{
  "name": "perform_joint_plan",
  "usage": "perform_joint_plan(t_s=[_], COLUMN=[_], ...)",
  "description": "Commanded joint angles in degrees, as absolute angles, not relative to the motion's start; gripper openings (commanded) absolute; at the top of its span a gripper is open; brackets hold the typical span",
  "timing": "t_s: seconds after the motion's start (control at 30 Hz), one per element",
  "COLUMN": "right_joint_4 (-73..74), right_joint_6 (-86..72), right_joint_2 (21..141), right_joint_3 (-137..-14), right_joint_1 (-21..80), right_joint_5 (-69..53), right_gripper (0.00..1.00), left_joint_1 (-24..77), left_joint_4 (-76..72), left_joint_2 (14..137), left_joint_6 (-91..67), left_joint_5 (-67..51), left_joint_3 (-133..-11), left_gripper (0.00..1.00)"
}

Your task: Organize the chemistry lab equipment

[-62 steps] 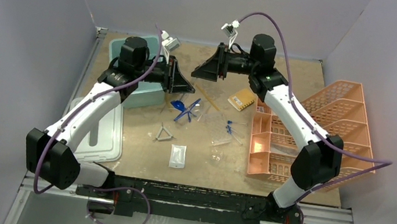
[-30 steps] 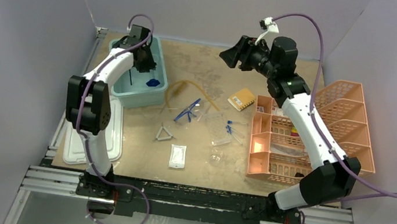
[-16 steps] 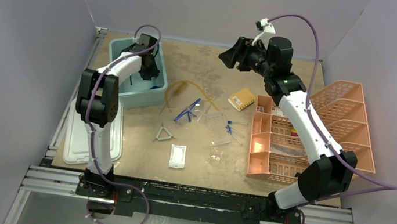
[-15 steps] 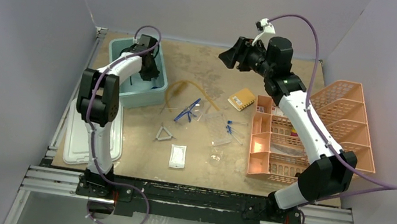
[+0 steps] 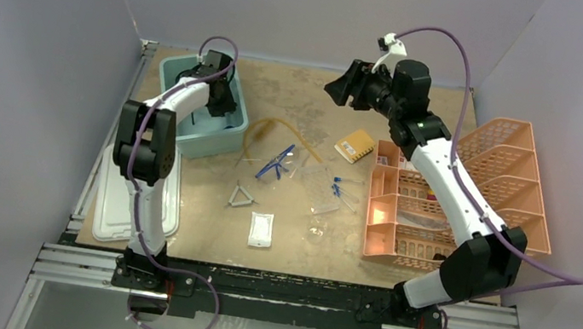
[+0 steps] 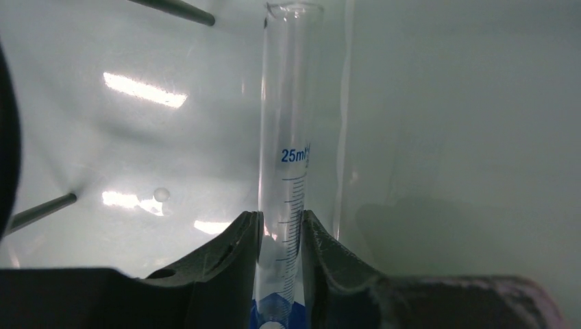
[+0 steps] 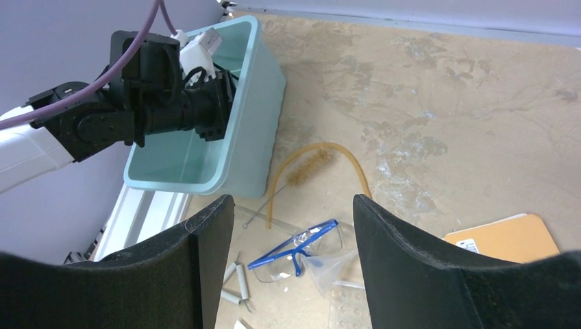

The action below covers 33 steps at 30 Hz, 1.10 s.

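My left gripper (image 6: 281, 214) is down inside the teal tub (image 5: 203, 142), its fingers against both sides of a clear 25 ml graduated cylinder (image 6: 286, 116) with a blue base. On the board lie blue-framed goggles (image 5: 275, 162), amber tubing (image 5: 270, 130), a wire triangle (image 5: 242, 199), a white packet (image 5: 261, 229), a clear rack (image 5: 320, 191), blue-capped tubes (image 5: 344, 191) and a small beaker (image 5: 315, 232). My right gripper (image 5: 343, 82) hangs open high over the back of the board, looking down on the goggles (image 7: 301, 245) and tubing (image 7: 342, 152).
The orange tiered mesh tray (image 5: 474, 190) stands at the right. The tub's white lid (image 5: 120, 209) lies at the left front. A yellow notebook (image 5: 354, 146) lies near the tray, a clear funnel (image 7: 332, 266) beside the goggles. Dark metal rods (image 6: 171, 8) lie in the tub.
My left arm has pushed deeper into the tub and now covers part of the blue base seen there a second ago. My right gripper has drifted slightly right, still open.
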<state>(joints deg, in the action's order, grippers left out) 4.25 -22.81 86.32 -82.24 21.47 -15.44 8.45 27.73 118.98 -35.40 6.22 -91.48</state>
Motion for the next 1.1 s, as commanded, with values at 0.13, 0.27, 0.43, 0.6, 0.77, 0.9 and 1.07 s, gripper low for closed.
perform_joint_plan(t_s=[0.13, 0.27, 0.43, 0.6, 0.77, 0.9, 1.07], right_joint_4=[3.6, 4.9, 8.5, 13.9, 18.6, 16.8, 6.7], right_joint_6=[-21.5, -20.8, -18.4, -14.7, -15.9, -27.9, -40.1], right_joint_2=[82.0, 82.0, 84.0, 90.5, 98.1, 103.8, 110.1], right_joint_3=[-82.0, -81.9, -83.0, -86.7, -92.2, -93.3, -91.9], right_joint_1=[21.6, 21.6, 21.6, 22.3, 26.7, 30.4, 33.4], right_joint_5=[-12.4, -11.8, -11.2, -10.7, -8.3, -8.3, -11.6], right_gripper=[0.67, 0.67, 0.68, 0.63, 0.6, 0.53, 0.37], left_joint_1=[8.9, 8.9, 8.9, 8.9, 8.9, 8.9, 8.9], left_joint_4=[29.6, 31.3, 33.3, 34.1, 33.2, 32.6, 31.4], left_joint_2=[110.2, 107.5, 102.8, 96.4, 88.8, 82.8, 74.5], left_joint_6=[-34.3, -33.8, -33.4, -31.3, -29.2, -28.8, -29.5], left_joint_5=[6.4, 6.1, 5.9, 6.5, 5.0, 7.0, 12.7], left_joint_3=[-94.0, -94.6, -94.6, -93.2, -88.3, -84.6, -79.5], left_gripper=[0.35, 0.38, 0.41, 0.43, 0.46, 0.47, 0.47])
